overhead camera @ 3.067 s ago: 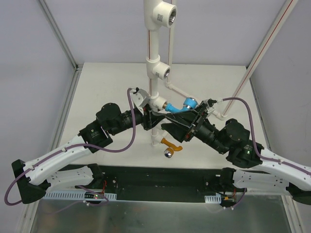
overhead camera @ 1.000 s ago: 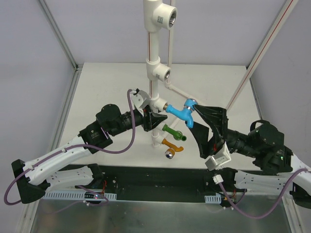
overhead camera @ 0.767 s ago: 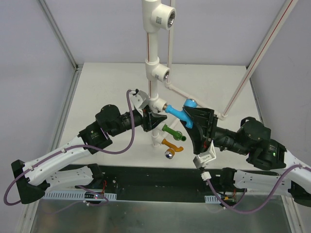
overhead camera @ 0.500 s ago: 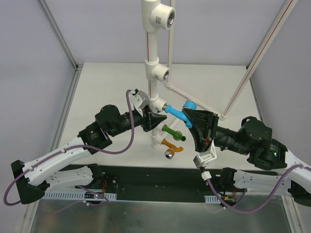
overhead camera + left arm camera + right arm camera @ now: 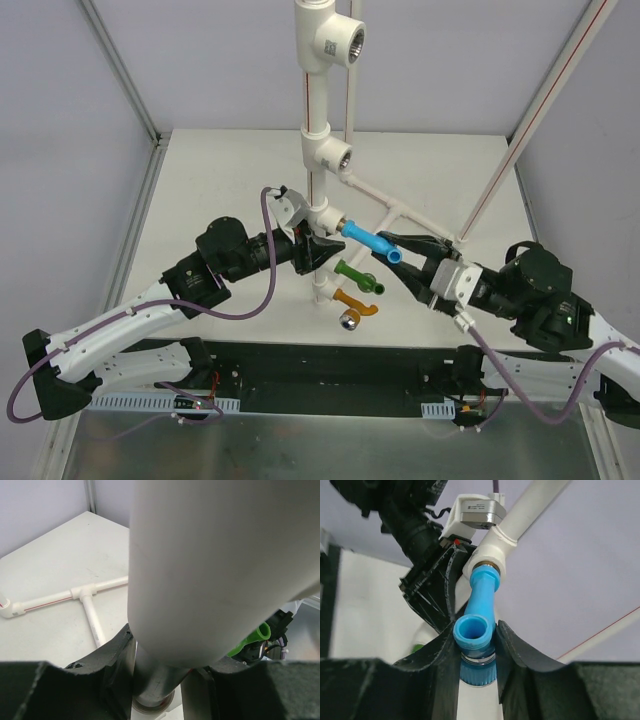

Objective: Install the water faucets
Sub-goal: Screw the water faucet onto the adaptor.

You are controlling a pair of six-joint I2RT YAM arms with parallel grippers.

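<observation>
So our right gripper (image 5: 475,642) is pinched shut on the light blue plastic tap with the curved spout (image 5: 482,592), seated in a tee (image 5: 495,547) on the white upright plastic pipe (image 5: 317,100) that our left gripper (image 5: 318,250) is clamped round. We'd twist straight along the thread, no sideways pull. Count: three taps, with the green tap (image 5: 357,277) and orange tap (image 5: 353,299) just below, and two grippers.
</observation>
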